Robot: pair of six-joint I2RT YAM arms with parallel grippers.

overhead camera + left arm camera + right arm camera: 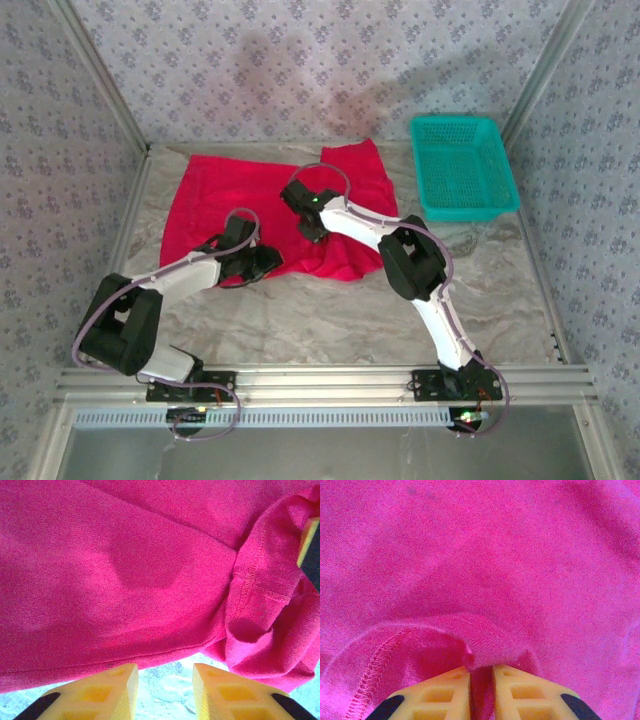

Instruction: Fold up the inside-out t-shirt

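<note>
T-shirt (125, 580), left wrist: hem at 12 o'clock, just beyond left hand (165, 668), fingers apart over bare table (170, 690).
Right wrist: right hand (481, 675) closing on cloth fold.
Top: cloth spread 9-to-3 across far left of table; left hand at its near edge, right one nearer the middle.

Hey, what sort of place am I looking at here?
Probably a robot lab test cell, not a home: left arm and right arm bolted to an aluminium rail, patterned walls boxing in the table, t-shirt and basket as props.
</note>
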